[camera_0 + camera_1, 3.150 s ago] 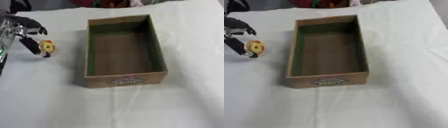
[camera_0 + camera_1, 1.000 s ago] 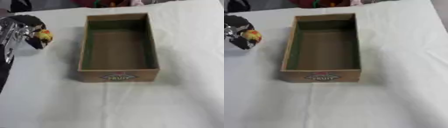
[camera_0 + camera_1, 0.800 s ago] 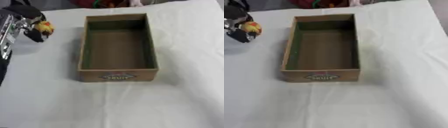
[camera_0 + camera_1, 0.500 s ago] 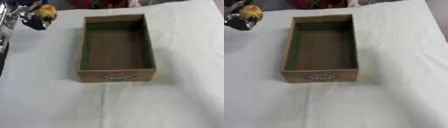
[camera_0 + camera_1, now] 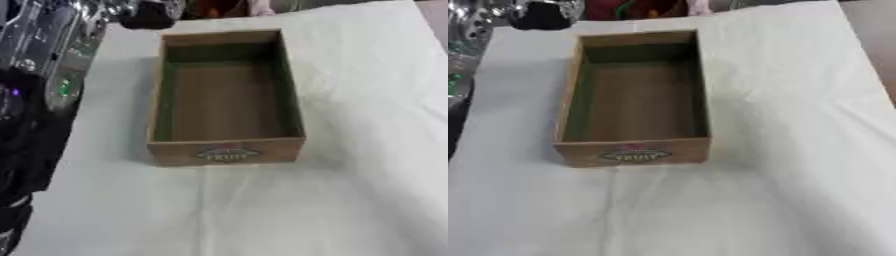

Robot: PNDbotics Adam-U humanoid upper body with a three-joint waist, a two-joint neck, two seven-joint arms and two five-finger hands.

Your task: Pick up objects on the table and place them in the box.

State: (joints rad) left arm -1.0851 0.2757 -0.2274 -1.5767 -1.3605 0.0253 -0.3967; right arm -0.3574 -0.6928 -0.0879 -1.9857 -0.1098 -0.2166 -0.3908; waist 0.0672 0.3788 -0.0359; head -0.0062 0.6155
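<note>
the box (image 5: 226, 95) sits empty on the white-covered tabletop (image 5: 350, 200), nothing placed yet, while the left robot hand (image 5: 149, 14) is raised beyond its far-left corner, its closure and any held object indiscernible.

An open brown cardboard box (image 5: 226, 95) with a label on its near wall is placed lengthwise on the white cloth, nothing inside.

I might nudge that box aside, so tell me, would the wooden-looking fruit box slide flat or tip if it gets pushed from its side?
The box sits low and wide with a flat base, so it would probably slide, not tip. It looks stiff-walled and empty, so likely light. The white cloth under it may bunch up and drag.
</note>
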